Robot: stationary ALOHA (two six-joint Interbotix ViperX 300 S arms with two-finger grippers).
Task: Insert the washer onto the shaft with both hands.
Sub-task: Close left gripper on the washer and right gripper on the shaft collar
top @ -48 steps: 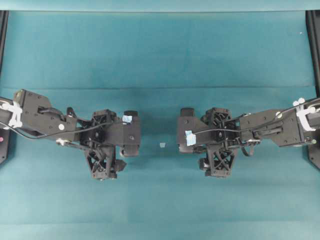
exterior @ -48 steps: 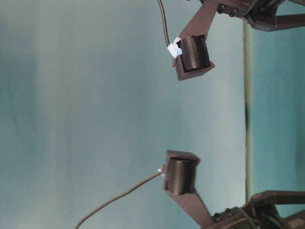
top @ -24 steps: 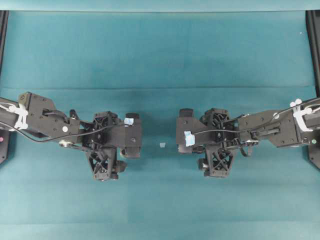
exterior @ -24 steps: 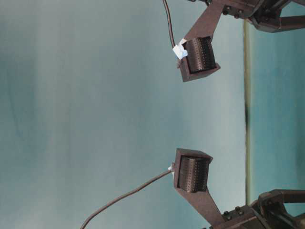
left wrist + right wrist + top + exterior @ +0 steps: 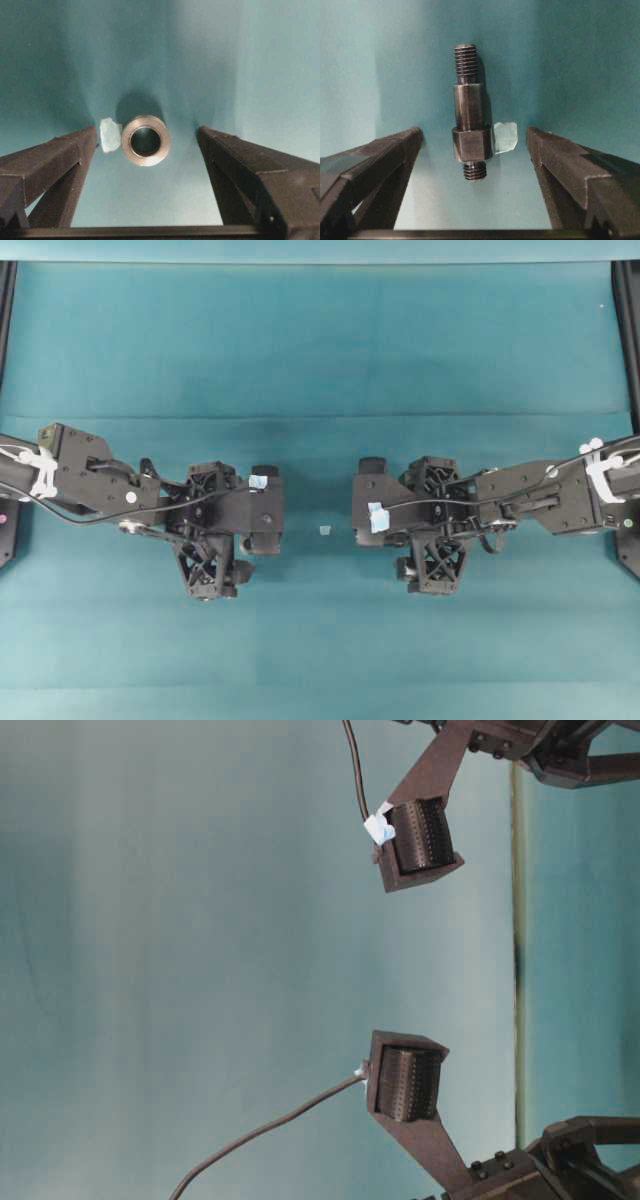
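Left wrist: washer point(image 5: 145, 140) between spread jaws

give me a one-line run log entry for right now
left gripper: open, straddling washer | right gripper: open, straddling shaft | nothing held | tape scraps beside both

Between the wide-apart fingers point(image 5: 50, 165) of the left gripper point(image 5: 145, 150) lies the washer point(image 5: 145, 140), bare cloth on its right and a pale tape scrap point(image 5: 109, 135) filling its left side. The right gripper point(image 5: 472, 150) straddles the shaft point(image 5: 469, 115): clear left, tape scrap point(image 5: 504, 136) touching on the right.
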